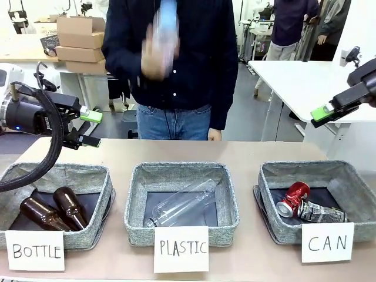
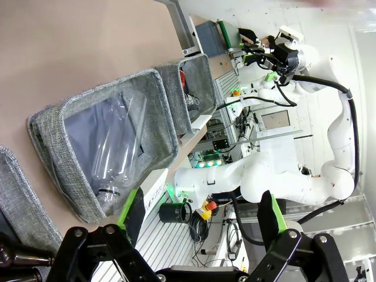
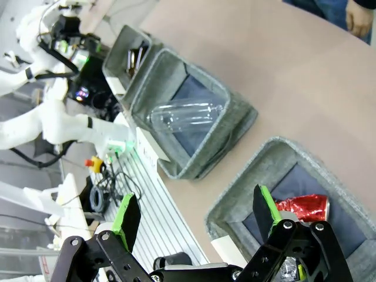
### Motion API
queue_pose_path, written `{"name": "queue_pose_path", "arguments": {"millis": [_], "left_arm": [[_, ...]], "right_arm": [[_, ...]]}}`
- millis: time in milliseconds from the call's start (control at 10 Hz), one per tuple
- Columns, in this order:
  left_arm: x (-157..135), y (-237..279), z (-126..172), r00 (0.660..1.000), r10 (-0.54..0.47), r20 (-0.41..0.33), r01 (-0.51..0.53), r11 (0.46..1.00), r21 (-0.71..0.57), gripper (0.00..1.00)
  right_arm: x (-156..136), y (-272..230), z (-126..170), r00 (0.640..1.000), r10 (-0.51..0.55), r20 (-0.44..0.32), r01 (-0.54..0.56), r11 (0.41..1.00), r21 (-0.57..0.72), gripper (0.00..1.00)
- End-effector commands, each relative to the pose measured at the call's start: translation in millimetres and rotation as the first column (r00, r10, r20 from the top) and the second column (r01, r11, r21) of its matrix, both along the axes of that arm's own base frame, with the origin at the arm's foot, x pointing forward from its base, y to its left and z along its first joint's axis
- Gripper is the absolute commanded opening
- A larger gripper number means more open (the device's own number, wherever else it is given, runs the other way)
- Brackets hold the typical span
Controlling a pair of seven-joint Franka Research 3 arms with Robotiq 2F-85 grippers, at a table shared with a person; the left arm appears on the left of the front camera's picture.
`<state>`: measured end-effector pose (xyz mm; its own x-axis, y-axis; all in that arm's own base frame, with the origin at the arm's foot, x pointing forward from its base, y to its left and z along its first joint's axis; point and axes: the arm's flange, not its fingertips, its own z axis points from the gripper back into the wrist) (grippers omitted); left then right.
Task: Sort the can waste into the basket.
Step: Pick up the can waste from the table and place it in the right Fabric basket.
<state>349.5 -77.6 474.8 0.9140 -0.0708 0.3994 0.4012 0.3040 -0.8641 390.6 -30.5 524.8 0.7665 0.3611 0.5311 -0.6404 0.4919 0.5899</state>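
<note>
left pincer (image 1: 88,128): raised, jaws apart, holding nothing | right pincer (image 1: 322,114): raised, jaws apart, holding nothing

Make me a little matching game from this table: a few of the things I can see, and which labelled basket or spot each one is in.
Things:
1. red can
2. clear plastic bottle
3. brown bottles
4. blue bottle

Places:
A. basket signed BOTTLE
B. in the person's raised hand
C. basket signed CAN
D. basket signed PLASTIC

Pairs: 1-C, 2-D, 3-A, 4-B
</note>
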Motion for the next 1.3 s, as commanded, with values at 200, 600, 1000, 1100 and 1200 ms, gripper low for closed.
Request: {"name": "queue_pose_path", "arguments": {"millis": [200, 600, 1000, 1100, 1200], "left_arm": [[-0.9, 1.4, 1.5, 1.0, -0.005, 0.001, 0.005, 1.0, 0.002, 1.0], [-0.9, 1.4, 1.5, 1.0, -0.005, 0.001, 0.005, 1.0, 0.002, 1.0], [-0.9, 1.4, 1.5, 1.0, -0.005, 0.001, 0.005, 1.0, 0.002, 1.0], [-0.9, 1.4, 1.5, 1.0, -0.005, 0.001, 0.005, 1.0, 0.002, 1.0], [-0.9, 1.4, 1.5, 1.0, -0.005, 0.001, 0.005, 1.0, 0.002, 1.0]], "right_arm": [[-2.8, 0.2, -3.8, 1.0, 0.003, 0.018, -0.003, 1.0, -0.015, 1.0], [-2.8, 0.2, -3.8, 1.0, 0.003, 0.018, -0.003, 1.0, -0.015, 1.0], [-2.8, 0.2, -3.8, 1.0, 0.003, 0.018, -0.003, 1.0, -0.015, 1.0], [-2.8, 0.2, -3.8, 1.0, 0.003, 0.018, -0.003, 1.0, -0.015, 1.0], [-2.8, 0.2, -3.8, 1.0, 0.003, 0.018, -0.003, 1.0, -0.015, 1.0]]}}
